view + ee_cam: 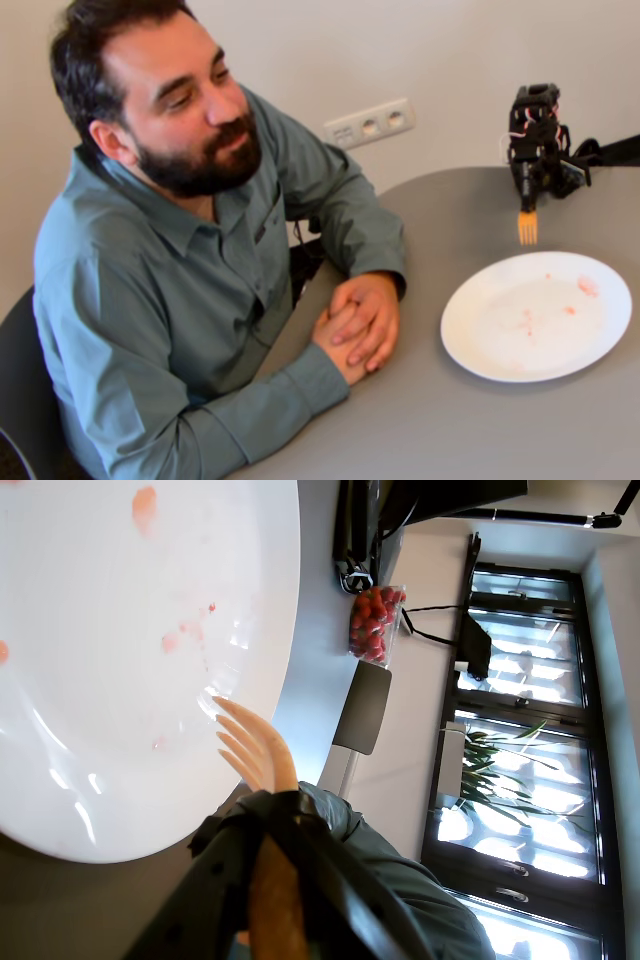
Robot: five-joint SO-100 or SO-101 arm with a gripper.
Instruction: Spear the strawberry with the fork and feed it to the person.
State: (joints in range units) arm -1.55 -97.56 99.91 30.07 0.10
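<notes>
Fixed view: person [180, 250] sat at grey table [480, 420], hands clasped; white plate [537, 316] bore only pink smears; gripper [527, 195] clamped on fork [527, 227], tines down, behind plate. Wrist view: fork [255, 750] tines lay over plate [120, 660] rim; punnet of strawberries [374, 623] stood beyond.

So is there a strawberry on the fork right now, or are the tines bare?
Bare. The fork hangs tines-down beyond the plate with nothing on it; the wrist view shows clean tines too, and the plate holds only pink smears.
</notes>
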